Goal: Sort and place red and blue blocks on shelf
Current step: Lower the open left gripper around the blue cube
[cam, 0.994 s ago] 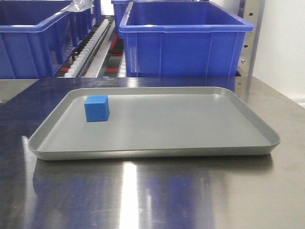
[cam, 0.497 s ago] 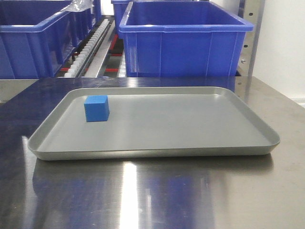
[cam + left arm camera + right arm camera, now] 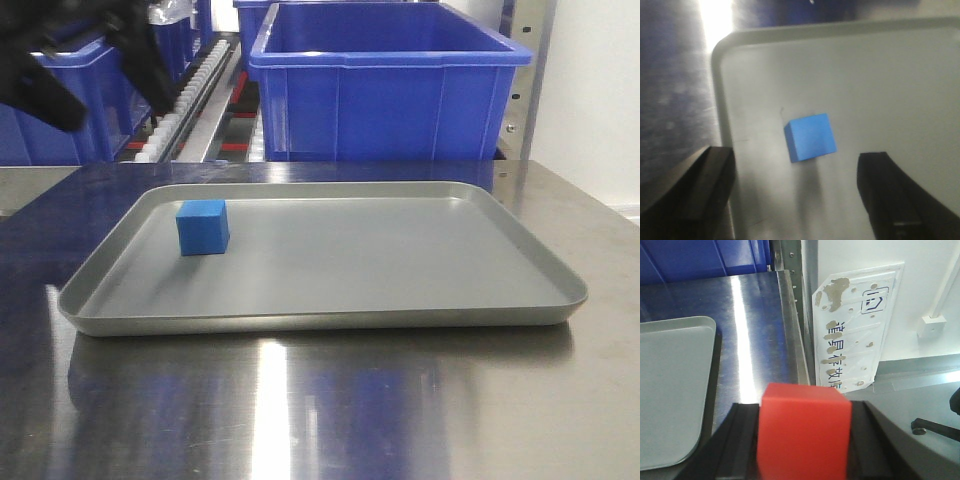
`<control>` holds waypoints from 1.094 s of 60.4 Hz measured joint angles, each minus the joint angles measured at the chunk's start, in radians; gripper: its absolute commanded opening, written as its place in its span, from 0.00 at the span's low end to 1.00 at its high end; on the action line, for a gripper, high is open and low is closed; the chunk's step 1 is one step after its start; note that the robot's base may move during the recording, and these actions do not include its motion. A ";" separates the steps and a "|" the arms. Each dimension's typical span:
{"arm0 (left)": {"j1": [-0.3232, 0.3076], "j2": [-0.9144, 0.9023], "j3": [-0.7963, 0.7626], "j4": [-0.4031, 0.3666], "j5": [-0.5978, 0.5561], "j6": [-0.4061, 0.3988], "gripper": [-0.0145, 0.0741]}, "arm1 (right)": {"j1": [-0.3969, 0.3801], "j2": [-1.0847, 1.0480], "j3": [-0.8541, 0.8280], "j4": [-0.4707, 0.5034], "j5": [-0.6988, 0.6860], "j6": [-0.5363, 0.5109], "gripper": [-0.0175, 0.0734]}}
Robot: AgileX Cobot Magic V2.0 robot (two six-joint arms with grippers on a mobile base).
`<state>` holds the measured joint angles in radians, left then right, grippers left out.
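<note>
The blue block (image 3: 203,227) sits near the far-left corner of the grey tray (image 3: 400,270). My left gripper (image 3: 100,90) hangs blurred above and to the left of the block, in front of the shelf (image 3: 190,90). In the left wrist view, the left gripper (image 3: 797,200) is open, and the blue block (image 3: 811,136) lies just ahead of the gap between its fingers, untouched. My right gripper (image 3: 802,440) is shut on the red block (image 3: 802,430), held over the table's right edge, beyond the tray's corner (image 3: 670,390). It is outside the front view.
Large blue bins (image 3: 385,85) stand on the shelf behind the steel table (image 3: 320,400). A perforated shelf upright (image 3: 790,255) and a white wall with a stained sign (image 3: 855,325) lie ahead of the right gripper.
The left gripper has come into the front view at the upper left, where no arm showed before. The blue block and the tray have not moved.
</note>
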<state>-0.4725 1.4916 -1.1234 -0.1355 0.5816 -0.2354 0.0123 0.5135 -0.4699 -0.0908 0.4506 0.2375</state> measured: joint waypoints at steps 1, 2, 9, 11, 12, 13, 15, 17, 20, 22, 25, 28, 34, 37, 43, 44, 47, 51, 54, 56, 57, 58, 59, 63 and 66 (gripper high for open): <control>-0.006 0.014 -0.007 0.000 0.005 0.000 0.80 | 0.000 0.000 0.000 0.000 0.000 0.000 0.26; -0.010 0.024 -0.016 0.000 0.009 0.000 0.80 | 0.000 0.000 0.000 0.000 0.000 0.000 0.26; -0.039 0.090 -0.062 0.000 0.028 0.000 0.80 | 0.000 0.000 0.000 0.000 0.000 0.000 0.26; -0.045 0.105 -0.072 0.000 0.030 0.000 0.80 | 0.000 0.000 0.000 0.000 0.000 0.000 0.26; -0.048 0.116 -0.077 0.000 0.031 0.000 0.80 | 0.000 0.000 0.000 0.000 0.000 0.000 0.26; -0.050 0.123 -0.083 0.000 0.032 0.000 0.80 | 0.000 0.000 0.000 0.000 0.000 0.000 0.26; -0.055 0.140 -0.095 0.000 0.033 0.000 0.80 | 0.000 0.000 0.000 0.000 0.000 0.000 0.26; -0.060 0.153 -0.104 0.000 0.034 0.000 0.80 | 0.000 0.000 0.000 0.000 0.000 0.000 0.26; -0.067 0.175 -0.117 0.000 0.034 0.000 0.80 | 0.000 0.000 0.000 0.000 0.000 0.000 0.26; -0.067 0.187 -0.123 0.000 0.034 0.000 0.80 | 0.000 0.000 0.000 0.000 0.000 0.000 0.26; -0.067 0.208 -0.132 0.000 0.036 -0.004 0.80 | 0.000 0.000 0.000 0.000 0.000 0.000 0.26; -0.069 0.222 -0.138 0.000 0.040 -0.005 0.80 | 0.000 0.000 0.000 0.000 0.000 0.000 0.26; -0.069 0.246 -0.144 0.016 0.048 -0.020 0.80 | 0.000 0.000 0.000 0.000 0.000 0.000 0.26; -0.069 0.259 -0.144 0.027 0.052 -0.033 0.79 | 0.000 0.000 0.000 0.000 0.000 0.000 0.26; -0.069 0.272 -0.147 0.050 0.052 -0.054 0.79 | 0.000 0.000 0.000 0.000 0.000 0.000 0.26; -0.069 0.274 -0.147 0.053 0.052 -0.054 0.79 | 0.000 0.000 0.000 0.000 0.000 0.000 0.26; -0.069 0.279 -0.147 0.057 0.052 -0.056 0.79 | 0.000 0.000 0.000 0.000 0.000 0.000 0.26; -0.069 0.283 -0.147 0.059 0.052 -0.060 0.79 | 0.000 0.000 0.000 0.000 0.000 0.000 0.26; -0.069 0.290 -0.149 0.061 0.052 -0.060 0.79 | 0.000 0.000 0.000 0.000 0.000 0.000 0.26; -0.069 0.295 -0.149 0.061 0.052 -0.062 0.79 | 0.000 0.000 0.000 0.000 0.000 0.000 0.26; -0.069 0.297 -0.149 0.061 0.052 -0.062 0.79 | 0.000 0.000 0.000 0.000 0.000 0.000 0.26; -0.069 0.299 -0.151 0.061 0.049 -0.062 0.79 | 0.000 0.000 0.000 0.000 0.000 0.000 0.26; -0.069 0.302 -0.151 0.061 0.050 -0.064 0.79 | 0.000 0.000 0.000 0.000 0.000 0.000 0.26; -0.069 0.312 -0.151 0.063 0.046 -0.062 0.79 | 0.000 0.000 0.000 0.000 0.000 0.000 0.26; -0.069 0.322 -0.151 0.063 0.040 -0.062 0.79 | 0.000 0.000 0.000 0.000 0.000 0.000 0.26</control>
<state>-0.5415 1.8134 -1.2741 -0.0724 0.6219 -0.2976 0.0123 0.5135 -0.4699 -0.0908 0.4506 0.2375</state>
